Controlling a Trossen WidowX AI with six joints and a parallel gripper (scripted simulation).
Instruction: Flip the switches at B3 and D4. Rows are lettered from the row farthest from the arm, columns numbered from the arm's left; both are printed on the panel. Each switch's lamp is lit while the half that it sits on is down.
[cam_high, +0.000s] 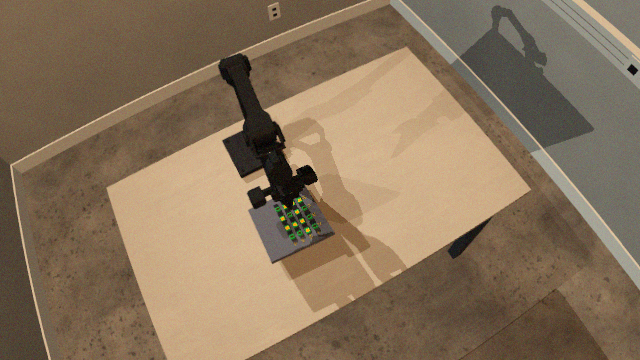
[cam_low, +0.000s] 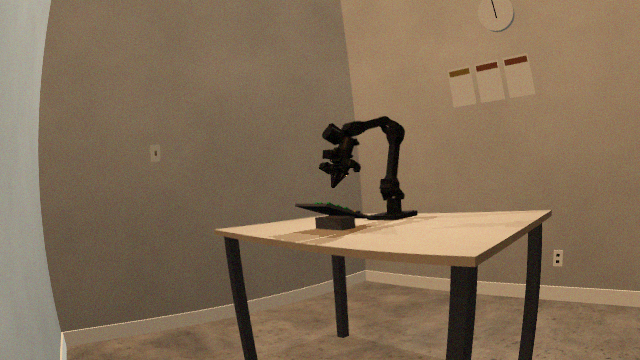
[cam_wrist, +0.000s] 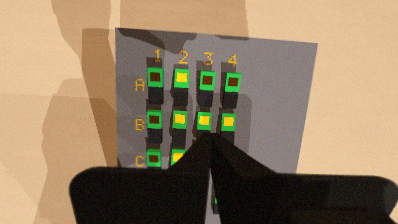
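Observation:
The grey switch panel (cam_wrist: 215, 100) lies tilted on the table, also seen in the top view (cam_high: 292, 225) and the exterior view (cam_low: 330, 207). It holds green rocker switches in lettered rows and numbered columns. In the wrist view the B3 switch (cam_wrist: 203, 121) has a lit yellow lamp on its far half. A2 (cam_wrist: 182, 78), B2 and B4 (cam_wrist: 228, 121) are lit too; A1, A3, A4 and B1 are dark. My gripper (cam_wrist: 209, 139) is shut and empty, its tip pointing down above the panel just near of B3. Row D and most of row C are hidden behind the fingers.
The arm's base plate (cam_high: 245, 155) stands on the table behind the panel. A dark block (cam_low: 335, 222) props the panel up.

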